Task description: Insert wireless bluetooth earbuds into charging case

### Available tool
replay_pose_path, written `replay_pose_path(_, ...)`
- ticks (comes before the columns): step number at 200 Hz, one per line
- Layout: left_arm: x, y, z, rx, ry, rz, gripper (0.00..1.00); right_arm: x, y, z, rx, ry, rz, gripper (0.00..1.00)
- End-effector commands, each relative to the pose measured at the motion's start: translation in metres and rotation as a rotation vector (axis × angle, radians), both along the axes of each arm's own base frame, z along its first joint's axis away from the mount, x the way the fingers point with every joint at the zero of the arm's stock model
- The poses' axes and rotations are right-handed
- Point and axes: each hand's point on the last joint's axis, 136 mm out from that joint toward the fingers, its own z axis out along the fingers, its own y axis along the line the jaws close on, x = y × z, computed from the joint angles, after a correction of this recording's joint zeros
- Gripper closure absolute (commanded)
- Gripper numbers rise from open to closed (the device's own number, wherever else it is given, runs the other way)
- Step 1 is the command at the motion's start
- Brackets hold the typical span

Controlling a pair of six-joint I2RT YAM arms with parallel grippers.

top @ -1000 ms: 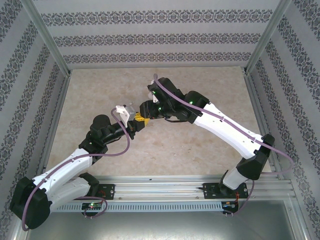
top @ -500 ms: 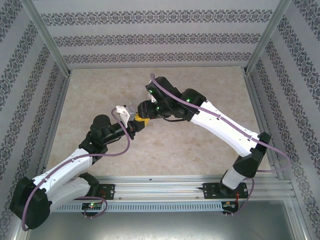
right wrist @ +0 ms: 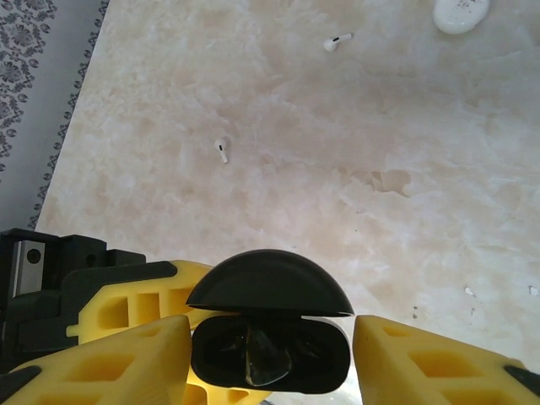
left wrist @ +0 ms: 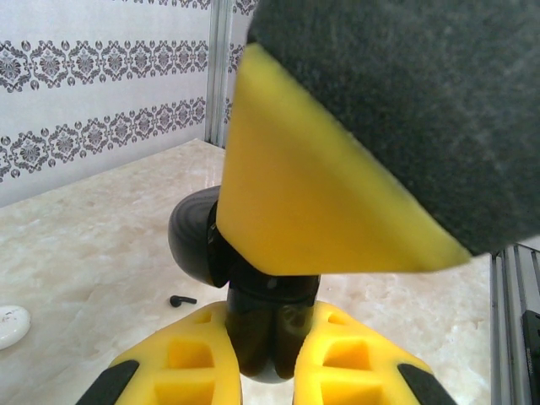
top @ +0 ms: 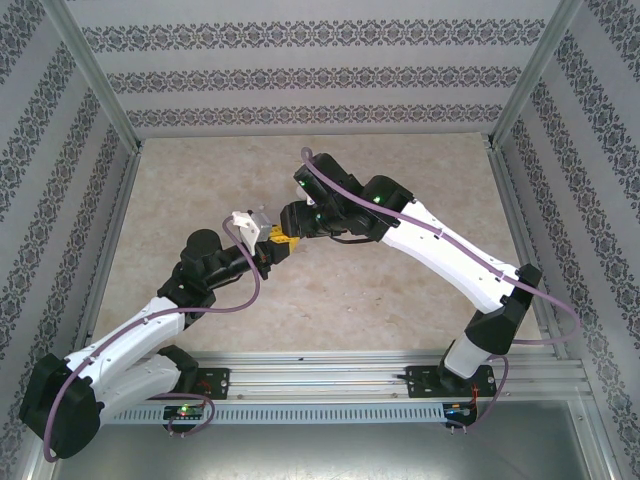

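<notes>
The black charging case hangs above the table with its lid hinged open. My left gripper is shut on the case's body from below. My right gripper is open, with one yellow finger on each side of the case and a gap showing at the right finger. Glossy dark shapes fill the case's wells; I cannot tell what they are. Two white earbuds and a black earbud lie loose on the table. In the top view both grippers meet mid-table.
A white rounded case lies on the marble table beyond the far white earbud; a white puck sits at the left edge of the left wrist view. Patterned walls and a metal frame enclose the table.
My right gripper's jaws have spread wider around the case and the arm has shifted slightly. The left gripper has kept its hold and place.
</notes>
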Motion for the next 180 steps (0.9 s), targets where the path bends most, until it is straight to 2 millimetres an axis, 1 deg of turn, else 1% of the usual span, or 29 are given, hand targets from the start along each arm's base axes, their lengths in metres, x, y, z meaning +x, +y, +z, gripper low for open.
replay_pose_path(1,-0.004,-0.003,0.006,-0.006,-0.018,-0.014,1.00,-0.001,-0.008,0.015,0.019,-0.028,-0.035,0.49)
replay_pose_path(70,-0.005,-0.004,0.007,-0.005,-0.021,-0.018,1.00,-0.007,0.004,0.008,0.033,0.003,-0.013,0.59)
replay_pose_path(108,-0.006,-0.003,0.008,-0.003,-0.023,-0.020,1.00,-0.007,0.006,0.006,0.030,0.007,-0.010,0.65)
replay_pose_path(137,-0.006,-0.004,0.007,-0.001,-0.022,-0.019,1.00,-0.007,0.008,0.007,0.038,0.005,-0.006,0.65)
replay_pose_path(154,-0.006,-0.004,0.006,0.001,-0.019,-0.020,1.00,-0.007,0.009,0.010,0.049,-0.001,-0.002,0.62)
replay_pose_path(180,-0.005,-0.003,0.006,0.002,-0.020,-0.011,1.00,-0.006,-0.001,0.012,0.020,-0.016,-0.030,0.59)
